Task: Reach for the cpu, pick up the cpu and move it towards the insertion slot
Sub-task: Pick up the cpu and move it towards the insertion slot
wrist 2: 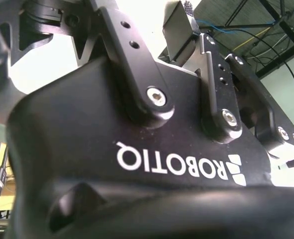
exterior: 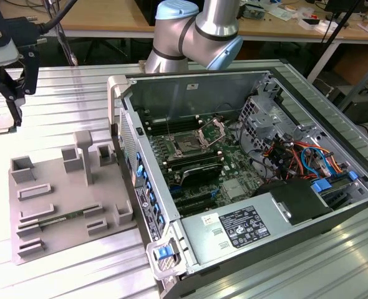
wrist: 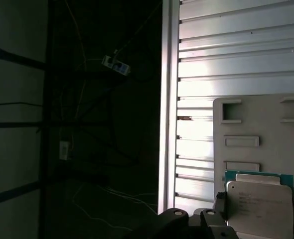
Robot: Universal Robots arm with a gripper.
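The cpu [wrist: 259, 204] is a flat square chip with a silvery top and a thin green rim. In the first wrist view it sits close up, in front of the grey fixture plate [wrist: 266, 134], with a dark finger [wrist: 220, 205] against its edge. In the exterior view my gripper [exterior: 19, 103] hangs well above the table at that view's far left, beyond the fixture plate [exterior: 65, 193], and holds the cpu. The insertion slot [exterior: 187, 147] lies in the motherboard inside the open computer case, its metal bracket [exterior: 213, 131] hinged up. The second wrist view looks along the gripper's black body to its fingers [wrist 2: 179, 35].
The open computer case [exterior: 246, 162] fills the exterior view's right, with raised walls, a power supply [exterior: 243, 225] in front and cable bundles [exterior: 296, 156] on the right. The ribbed metal table [exterior: 78, 87] runs under everything; its edge [wrist: 169, 99] drops to a dark floor. The robot arm [exterior: 203, 31] stands behind the case.
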